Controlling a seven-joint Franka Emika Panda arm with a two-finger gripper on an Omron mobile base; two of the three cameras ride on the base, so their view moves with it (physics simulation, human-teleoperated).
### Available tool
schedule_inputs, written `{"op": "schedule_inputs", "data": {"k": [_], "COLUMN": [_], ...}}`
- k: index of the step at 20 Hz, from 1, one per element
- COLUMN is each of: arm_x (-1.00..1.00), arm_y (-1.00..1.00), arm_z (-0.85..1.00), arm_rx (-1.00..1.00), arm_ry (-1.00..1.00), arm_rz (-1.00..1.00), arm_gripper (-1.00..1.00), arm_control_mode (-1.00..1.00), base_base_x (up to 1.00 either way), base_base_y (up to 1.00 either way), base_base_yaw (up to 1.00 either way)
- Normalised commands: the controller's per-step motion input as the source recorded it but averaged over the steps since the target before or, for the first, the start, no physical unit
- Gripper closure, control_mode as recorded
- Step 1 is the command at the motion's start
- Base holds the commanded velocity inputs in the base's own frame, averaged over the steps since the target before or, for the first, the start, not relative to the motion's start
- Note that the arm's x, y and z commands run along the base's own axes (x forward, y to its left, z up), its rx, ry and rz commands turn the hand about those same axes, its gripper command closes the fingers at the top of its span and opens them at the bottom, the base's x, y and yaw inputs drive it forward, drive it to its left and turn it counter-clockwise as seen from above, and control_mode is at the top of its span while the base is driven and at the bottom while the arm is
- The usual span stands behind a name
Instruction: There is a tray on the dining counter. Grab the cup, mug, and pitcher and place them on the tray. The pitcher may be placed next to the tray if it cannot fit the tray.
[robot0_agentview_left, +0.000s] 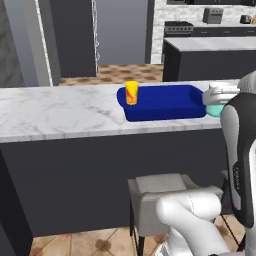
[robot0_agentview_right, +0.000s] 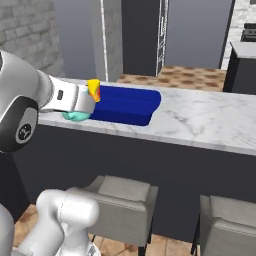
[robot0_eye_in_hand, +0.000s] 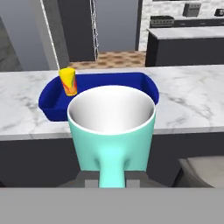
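- Currently, the gripper (robot0_eye_in_hand: 112, 177) is clamped on the handle of the mug (robot0_eye_in_hand: 112, 131), which sits upright and close to the lens in the hand view.
- Mug: smooth teal wall, glossy white interior, round open mouth; handle appears teal in this view.
- Tray (robot0_agentview_left: 165, 102): flat, dark blue, rounded rectangle with a low raised rim, resting on the dining counter (robot0_agentview_left: 60, 112), whose top is white marble with grey veins over a dark charcoal base.
- Cup (robot0_agentview_left: 131, 93): small yellow cylinder with red-orange swirls, upright inside the tray at one end.
- Left base view: the mug shows as a teal sliver just beyond the tray's right end, apparently held above the counter.
- Right base view: padded grey stools (robot0_agentview_right: 117, 202) stand below the counter.
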Motion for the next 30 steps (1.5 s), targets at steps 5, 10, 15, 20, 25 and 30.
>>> {"op": "schedule_inputs", "data": {"k": [5,10,15,20,25,30], "arm_x": [0.40,0.81,0.82,0.73,0.55,0.41], "arm_y": [0.10,0.24,0.02,0.00,-0.02,-0.04], "arm_z": [0.00,0.00,0.00,-0.01,-0.12,-0.26], "arm_rx": [0.00,0.00,0.00,0.00,0.00,0.00], "arm_ry": [0.00,0.00,0.00,0.00,0.01,0.00], "arm_rz": [0.00,0.02,0.06,0.10,0.10,0.08], "arm_gripper": [1.00,1.00,1.00,1.00,1.00,1.00], "arm_control_mode": [-1.00,-1.00,-1.00,-1.00,-1.00,-1.00], "base_base_x": [0.21,0.00,0.00,0.00,0.00,0.00], "base_base_y": [0.05,0.00,0.00,0.00,0.00,0.00], "base_base_yaw": [0.00,0.00,0.00,0.00,0.00,0.00]}}
